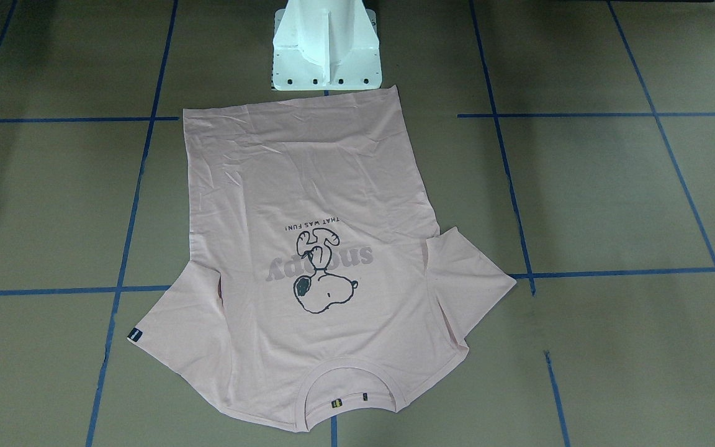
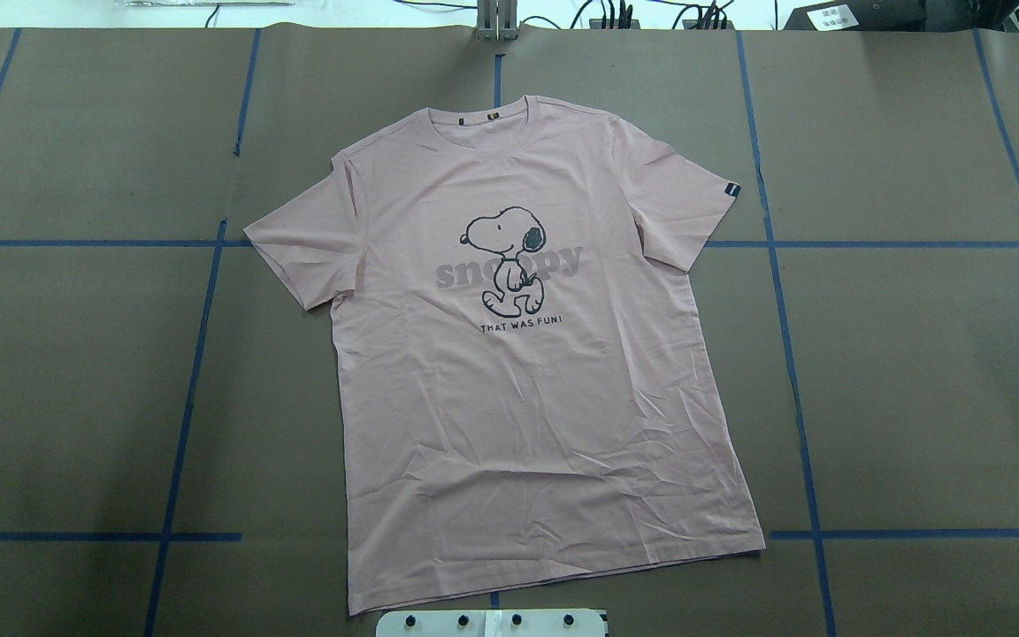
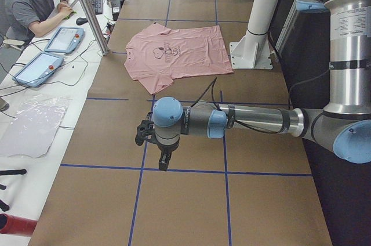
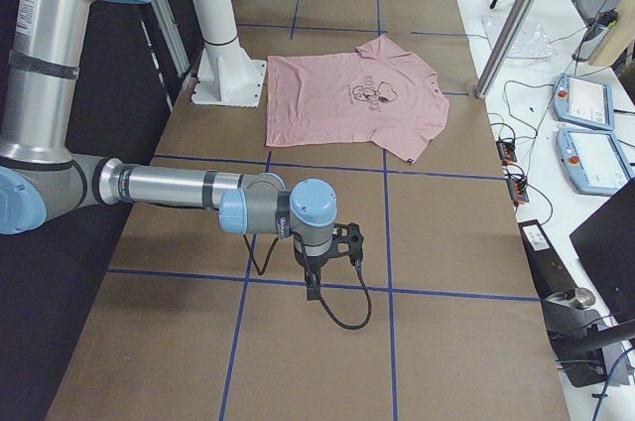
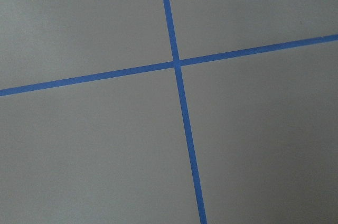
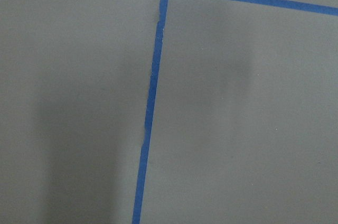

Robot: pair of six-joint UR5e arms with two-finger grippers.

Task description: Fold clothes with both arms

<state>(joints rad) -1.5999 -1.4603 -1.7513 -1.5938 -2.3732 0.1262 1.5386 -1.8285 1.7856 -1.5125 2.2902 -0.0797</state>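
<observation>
Your table [image 2: 916, 372], brown with a grid of blue tape [image 5: 177, 64], runs out from the pedestal [image 1: 326, 43] to both ends. The left arm [image 3: 255, 119] reaches low over the table well off to the pedestal's left, and the right arm [image 4: 169, 186] does the same well off to its right. The shirt [image 2: 527, 398] lies flat and face up right in front of the pedestal, its hem just beside the pedestal's foot, its neck pointing away, both sleeves spread. Neither arm touches it. The left gripper [image 3: 164, 166] points down above bare table, far from the pedestal and the shirt; you cannot tell from here how wide its jaws stand, and nothing shows in them. The same goes for the right gripper [image 4: 314, 290]. Both wrist views show only table and tape. The dog print [image 2: 509, 261] sits on the chest, toward the end away from the pedestal, and a small dark tag [image 2: 733, 189] marks the sleeve on the pedestal's right.
</observation>
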